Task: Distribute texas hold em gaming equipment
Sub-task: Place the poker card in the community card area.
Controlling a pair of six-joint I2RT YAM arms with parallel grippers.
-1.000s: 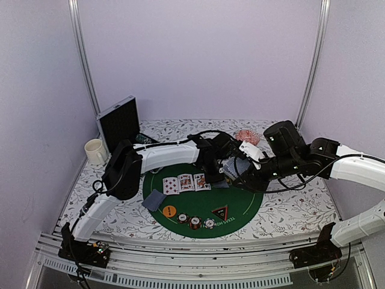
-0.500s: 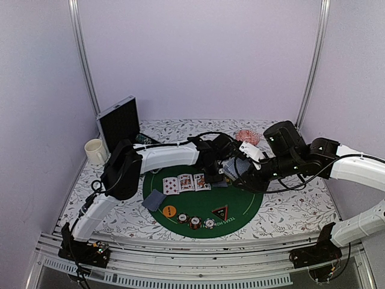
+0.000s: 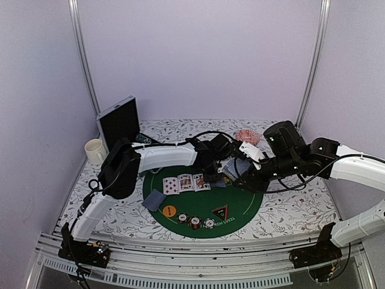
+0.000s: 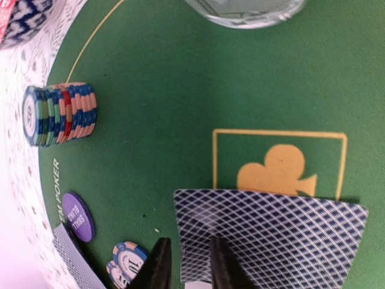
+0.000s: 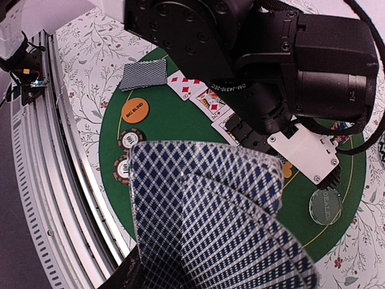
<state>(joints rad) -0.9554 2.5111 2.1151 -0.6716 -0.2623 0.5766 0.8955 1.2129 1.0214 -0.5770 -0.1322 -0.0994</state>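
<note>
My left gripper (image 3: 213,178) hangs low over the green mat (image 3: 252,205), open by a narrow gap. In the left wrist view its fingertips (image 4: 219,265) straddle the left edge of a blue-backed card (image 4: 271,238) lying face down on the yellow club box (image 4: 280,171). My right gripper (image 3: 239,173) is shut on a fan of blue-backed cards (image 5: 210,223), held just right of the left gripper. Three face-up cards (image 3: 185,182) lie in a row. A face-down card (image 3: 154,199), an orange disc (image 3: 169,211), three chips (image 3: 195,223) and a dark triangle (image 3: 220,212) lie near the mat's front.
A chip stack (image 4: 60,114), a purple disc (image 4: 78,217) and a clear dealer disc (image 5: 325,206) lie on the mat near the left gripper. The pink dish (image 3: 246,136) stands at the back right. The white mug (image 3: 94,151) and a black case (image 3: 118,123) stand at the back left.
The left arm's elbow has shifted slightly left. Its gripper stays over the same spot on the mat. The right arm and its fan of cards have not moved.
</note>
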